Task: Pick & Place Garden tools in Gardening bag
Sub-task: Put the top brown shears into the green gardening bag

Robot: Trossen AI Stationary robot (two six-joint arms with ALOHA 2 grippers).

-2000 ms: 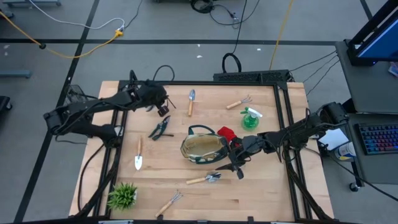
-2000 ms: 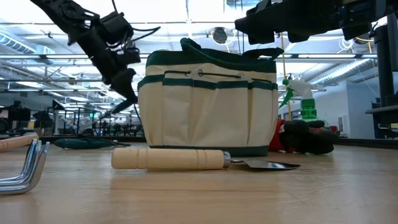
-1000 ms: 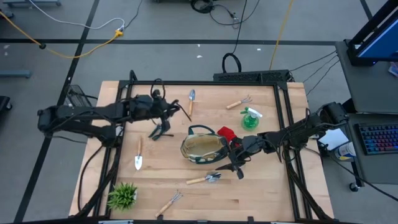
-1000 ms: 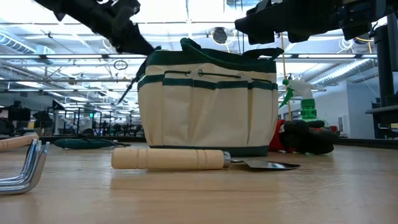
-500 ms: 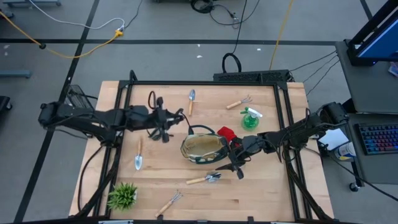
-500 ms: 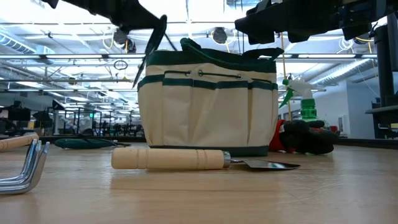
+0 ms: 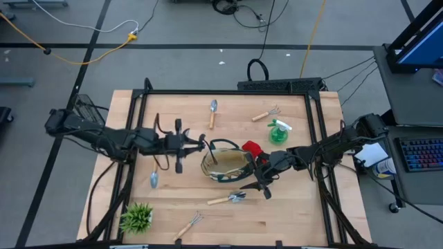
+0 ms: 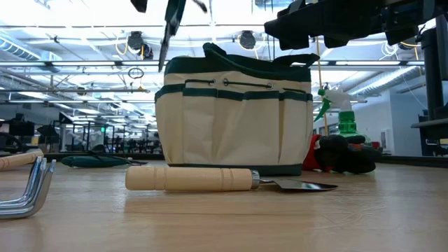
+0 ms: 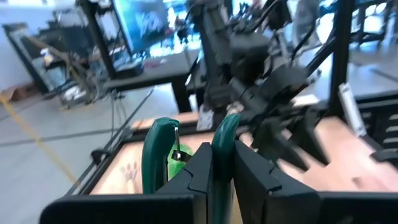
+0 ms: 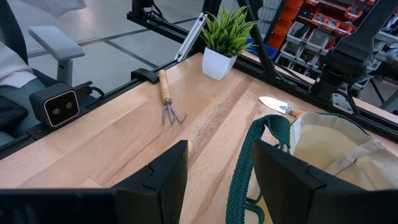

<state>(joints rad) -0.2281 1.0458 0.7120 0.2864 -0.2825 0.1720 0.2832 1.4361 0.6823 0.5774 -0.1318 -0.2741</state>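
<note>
The cream gardening bag with green trim stands mid-table on its base, mouth up. My left gripper hovers level at the bag's left rim, shut on the pruners. They hang point down above the bag's left edge. My right gripper stays open at the bag's right rim, the green handle strap running between its fingers. Other garden tools lie around on the table: a trowel, a small rake, the green spray bottle and the red gloves. My left gripper pinches one green handle of the pruners between its two fingers, which come in level from the table's left. The other handle stands free beside it. The pruners are lifted clear, their pointed end hanging below the fingers. My right gripper is open with the bag's handle strap close along the inner side of one finger. I cannot tell whether it touches the strap.
A wooden-handled trowel lies in front of the bag. Another trowel lies left of the bag, and a small rake lies nearer the front edge. A potted plant stands at the near left corner. A black frame borders the table.
My left gripper has swung from the far left part of the table toward the right and the near edge, up to the bag's left rim. It has risen a good way and turned. The pruners have gone with it, lifted clear, and now hang over the bag's edge.
</note>
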